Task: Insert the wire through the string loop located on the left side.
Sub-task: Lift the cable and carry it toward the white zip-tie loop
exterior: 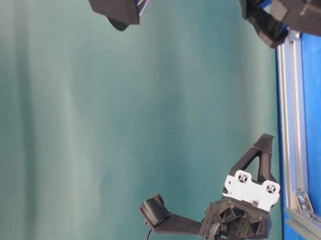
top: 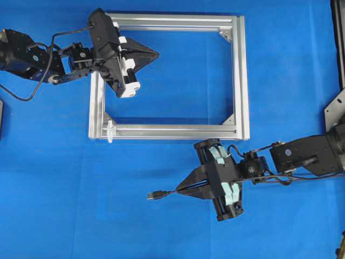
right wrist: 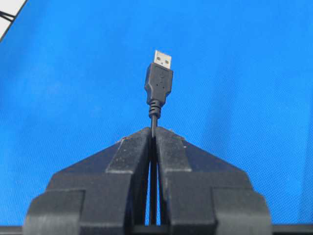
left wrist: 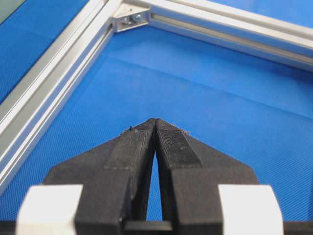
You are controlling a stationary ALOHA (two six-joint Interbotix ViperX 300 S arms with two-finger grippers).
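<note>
My right gripper [top: 177, 190] is shut on the wire [top: 167, 193] just behind its black USB plug [right wrist: 159, 82], whose metal tip points left over the blue mat, below the frame. The thin cable runs back between the fingers [right wrist: 168, 149]. The tiny white string loop [top: 110, 130] stands on the lower-left corner of the silver aluminium frame [top: 242, 75], well left of and above the plug. My left gripper [top: 157, 54] is shut with nothing in it, hovering inside the frame's upper-left part, its tips [left wrist: 155, 120] pressed together above the mat.
The rectangular frame lies on a blue mat [top: 81, 205]. Corner brackets [left wrist: 131, 18] sit inside the frame. A metal bracket [top: 335, 110] stands at the right edge, and a black rail [top: 338, 38] runs along the upper right.
</note>
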